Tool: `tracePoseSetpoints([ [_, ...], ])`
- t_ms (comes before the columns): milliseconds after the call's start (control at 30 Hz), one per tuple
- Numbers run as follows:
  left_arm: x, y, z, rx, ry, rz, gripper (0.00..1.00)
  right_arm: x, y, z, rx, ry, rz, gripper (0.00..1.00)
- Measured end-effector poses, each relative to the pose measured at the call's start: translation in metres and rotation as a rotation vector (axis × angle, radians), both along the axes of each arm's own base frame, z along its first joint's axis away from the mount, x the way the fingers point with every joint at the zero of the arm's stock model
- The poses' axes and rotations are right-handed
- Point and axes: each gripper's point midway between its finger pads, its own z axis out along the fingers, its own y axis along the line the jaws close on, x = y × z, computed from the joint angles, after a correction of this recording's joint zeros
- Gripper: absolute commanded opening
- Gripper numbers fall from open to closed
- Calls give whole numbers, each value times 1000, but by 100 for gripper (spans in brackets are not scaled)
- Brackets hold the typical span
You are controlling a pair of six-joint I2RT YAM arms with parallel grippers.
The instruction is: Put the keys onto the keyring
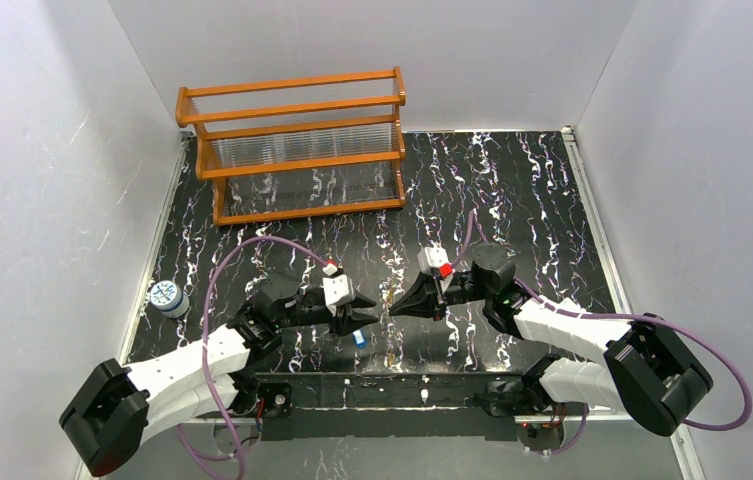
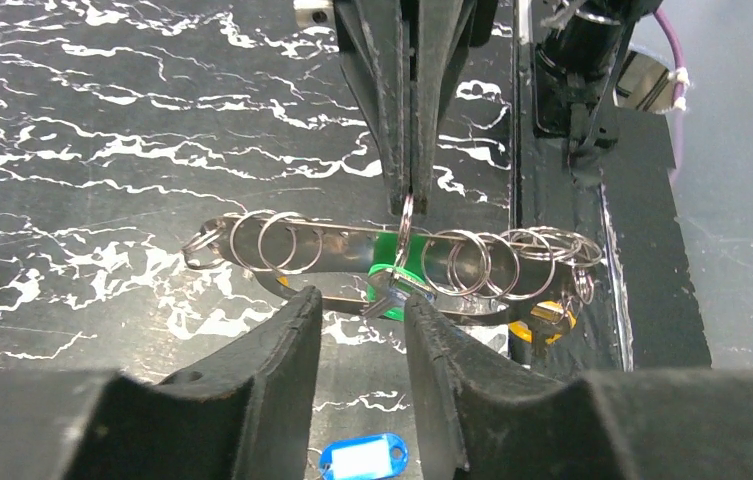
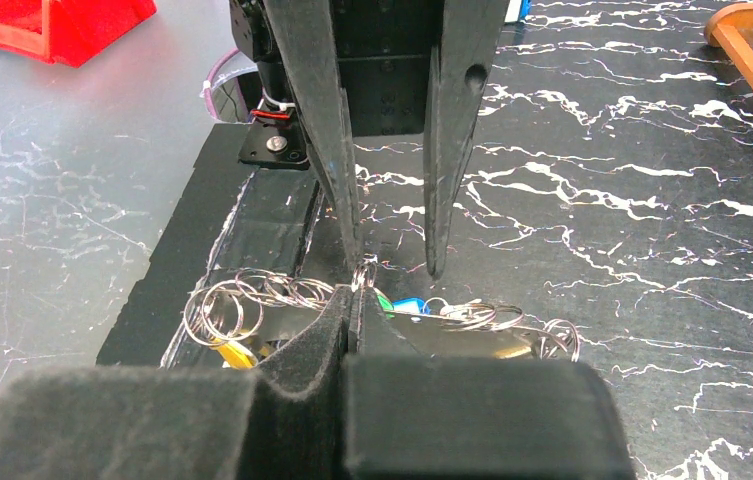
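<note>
Both near the table's (image 1: 512, 190) front edge: left end effector (image 2: 362, 305) released, right end effector (image 3: 354, 300) clenched on the keyring (image 2: 342, 240).

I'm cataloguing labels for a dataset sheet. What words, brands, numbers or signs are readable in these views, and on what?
No text can be read in any view.
Blue plastic key tag with white insert: the insert looks blank.
Small round white-and-blue container at the far left of the top view: dark markings on its top, too small to read.
</note>
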Motion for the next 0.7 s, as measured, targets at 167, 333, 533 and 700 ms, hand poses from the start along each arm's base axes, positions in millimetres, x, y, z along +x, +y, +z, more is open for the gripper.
tracePoseSetpoints([
  [167, -3, -4, -7, 13, 19, -29, 24, 0, 0, 0, 0, 0, 0, 1],
  [333, -4, -6, -2, -5, 3, -42, 25, 1, 0, 0, -1, 0, -5, 1],
  [533, -5, -8, 4, -25, -8, -49, 18, 1, 0, 0, -1, -1, -8, 1],
  [700, -4, -9, 8, -40, -19, -48, 5, 1, 0, 0, -1, 0, -8, 1],
])
